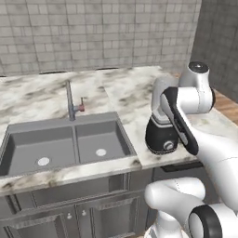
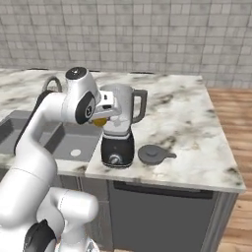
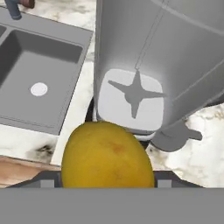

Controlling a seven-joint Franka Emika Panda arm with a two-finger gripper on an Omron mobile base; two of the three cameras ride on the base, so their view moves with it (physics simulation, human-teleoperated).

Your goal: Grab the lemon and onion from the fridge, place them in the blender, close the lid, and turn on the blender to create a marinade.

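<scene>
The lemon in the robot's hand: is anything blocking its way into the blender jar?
Nothing visible blocks it. The gripper holds the lemon beside the jar's open top, with the blades showing at the bottom of the blender. The lid lies off on the counter, right of the blender's base.

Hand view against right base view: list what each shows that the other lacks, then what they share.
Hand view alone: the blade at the bottom of the open jar.
Right base view alone: the blender's silver knob, the jar's dark handle, and the tiled wall.
Both: the blender, the yellow lemon held in the pincer beside the jar, the lid lying on the marble counter, and the sink.
</scene>
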